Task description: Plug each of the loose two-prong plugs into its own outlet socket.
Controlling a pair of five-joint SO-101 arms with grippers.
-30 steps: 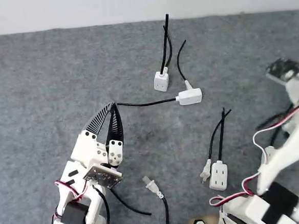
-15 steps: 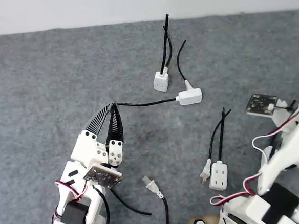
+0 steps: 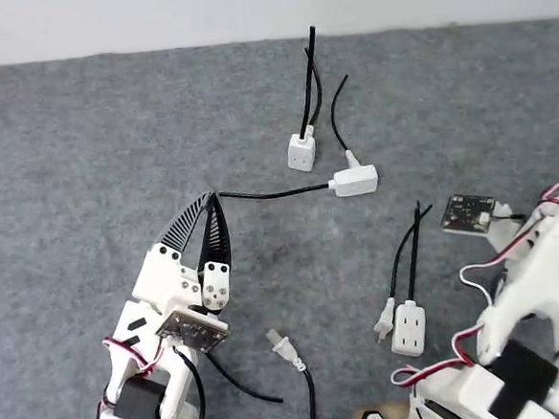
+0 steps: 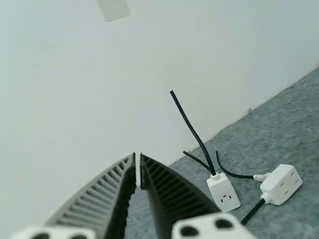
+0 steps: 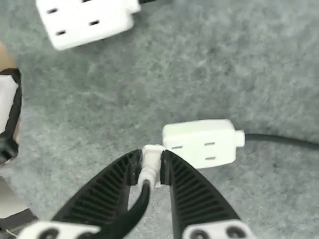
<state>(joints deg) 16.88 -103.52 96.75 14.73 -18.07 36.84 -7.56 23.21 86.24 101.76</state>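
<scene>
My right gripper (image 5: 149, 164) is shut on a small white plug (image 5: 151, 160) whose black cord runs back between the fingers. The plug's front end sits against one end of a white outlet block (image 5: 199, 143); its prongs are hidden. My left gripper (image 3: 209, 203) is shut on nothing, raised over the mat at the left, also seen as the left gripper (image 4: 137, 169). A loose white plug (image 3: 383, 323) lies beside an outlet block (image 3: 409, 328). A grey plug on a black cord (image 3: 286, 350) lies near the front. Farther back lie a cube outlet (image 3: 301, 151) and a flat outlet (image 3: 356, 180).
Grey felt mat (image 3: 84, 156) covers the table, with a white wall behind it. The right arm (image 3: 543, 277) with its red and white wires hangs over the right front corner. Another white outlet block (image 5: 84, 20) lies beyond my right gripper. Open mat spreads at the left and back.
The right arm's wrist has swung leftward toward the middle of the table. The left arm and the loose plugs and outlets have not moved.
</scene>
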